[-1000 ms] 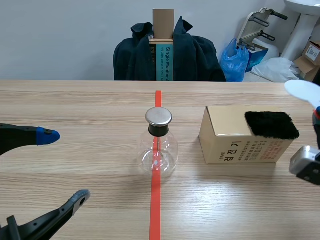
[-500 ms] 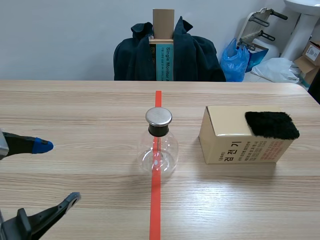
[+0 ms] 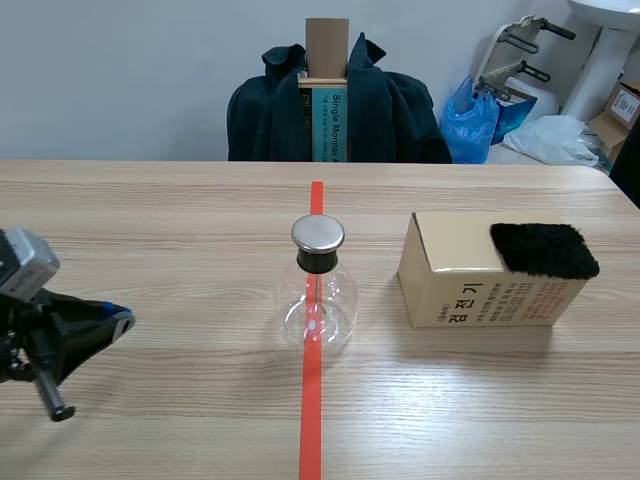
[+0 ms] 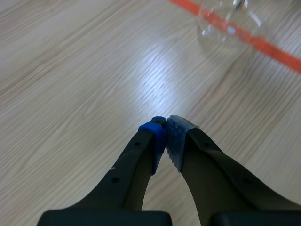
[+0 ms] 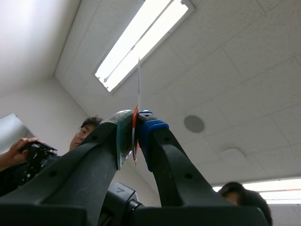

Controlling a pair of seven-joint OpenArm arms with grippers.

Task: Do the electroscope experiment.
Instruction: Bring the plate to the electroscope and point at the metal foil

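Your left tool (image 4: 165, 136) has come down and pinched closed on nothing. Your right tool (image 5: 135, 132) squeezes a thin white sheet (image 5: 138, 80), pointing up. The glass flask (image 3: 317, 295) stands in the middle of the counter (image 3: 150, 220). Rub the sheet well on the black fur (image 3: 543, 250), then bring it slowly near the metal cap (image 3: 318, 234).

The left arm (image 3: 50, 335) comes in low at the near left. Its gripper (image 3: 118, 320) points right, just above the table, and its two pads (image 4: 176, 136) are pressed together with nothing between them. The right arm is outside the scene view. Its gripper (image 5: 135, 123) points upward, fingers clamped on a thin white sheet (image 5: 138, 80) seen edge-on.
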